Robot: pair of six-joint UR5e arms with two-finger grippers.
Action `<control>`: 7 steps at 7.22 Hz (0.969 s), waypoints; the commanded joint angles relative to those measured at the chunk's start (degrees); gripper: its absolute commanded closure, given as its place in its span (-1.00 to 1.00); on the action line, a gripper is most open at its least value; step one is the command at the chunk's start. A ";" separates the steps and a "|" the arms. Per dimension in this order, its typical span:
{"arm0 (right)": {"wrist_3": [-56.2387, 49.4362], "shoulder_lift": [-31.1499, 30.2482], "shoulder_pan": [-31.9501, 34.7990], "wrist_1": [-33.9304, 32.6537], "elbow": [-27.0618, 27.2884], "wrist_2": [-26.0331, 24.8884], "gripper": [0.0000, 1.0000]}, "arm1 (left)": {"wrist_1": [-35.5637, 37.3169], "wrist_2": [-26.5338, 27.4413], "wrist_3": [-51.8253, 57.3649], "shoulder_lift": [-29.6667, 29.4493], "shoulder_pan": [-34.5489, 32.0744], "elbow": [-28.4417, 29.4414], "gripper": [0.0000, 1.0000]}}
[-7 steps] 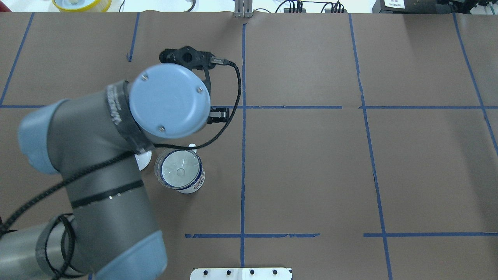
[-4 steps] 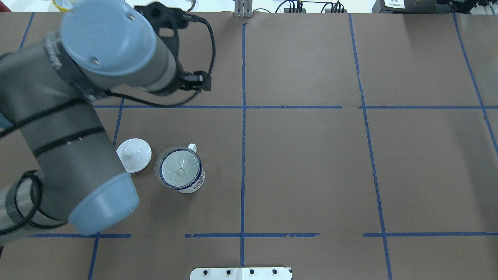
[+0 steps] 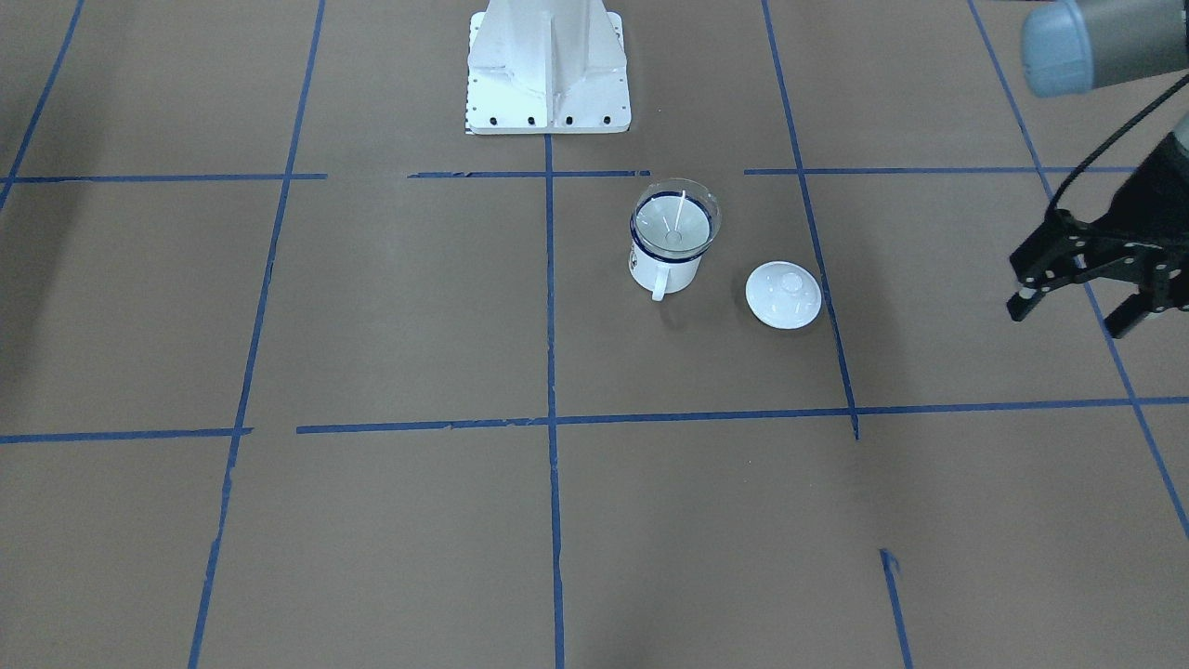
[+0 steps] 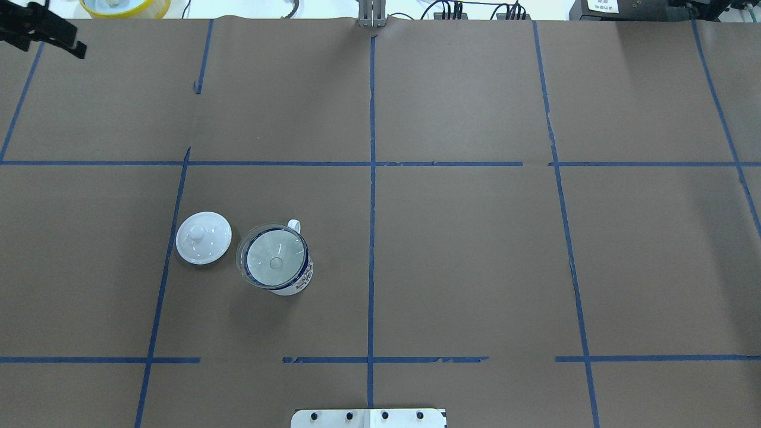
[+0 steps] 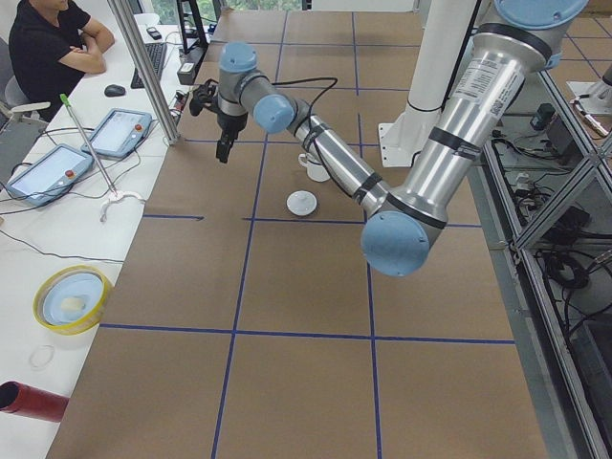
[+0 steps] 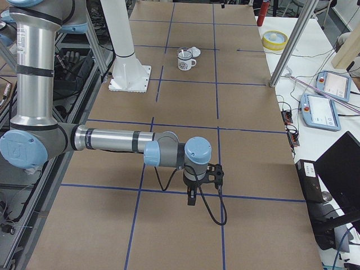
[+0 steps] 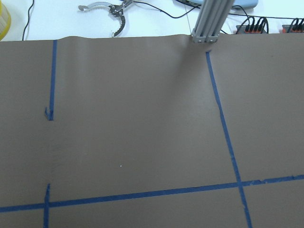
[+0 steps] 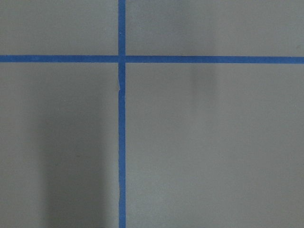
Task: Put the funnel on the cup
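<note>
Left gripper (cropped at edge) spread, empty; right gripper spread; funnel atop cup.

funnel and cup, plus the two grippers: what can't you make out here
- funnel spout: hidden inside the cup in every view, so its depth is unclear.
- cup's side marking: too small to read in the overhead view.
- right gripper: seen only in the exterior right view, its jaws spread open.
- left gripper: cut off by the overhead view's corner.
</note>
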 commanded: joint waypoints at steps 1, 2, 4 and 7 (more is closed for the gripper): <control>0.00 0.00 0.00 0.00 0.03 0.00 -1.00 | 0.10 -0.52 18.97 10.93 -6.94 3.57 -1.00; 0.00 0.00 0.00 0.00 0.03 0.00 -1.00 | 0.01 -0.69 23.58 15.40 -11.07 5.52 -1.00; 0.00 0.00 0.00 0.00 0.03 0.00 -1.00 | 0.19 -0.70 28.28 21.40 -14.79 6.67 -1.00; 0.00 0.00 0.00 0.00 0.03 0.00 -1.00 | 0.19 -5.09 28.20 24.23 -16.64 8.08 -1.00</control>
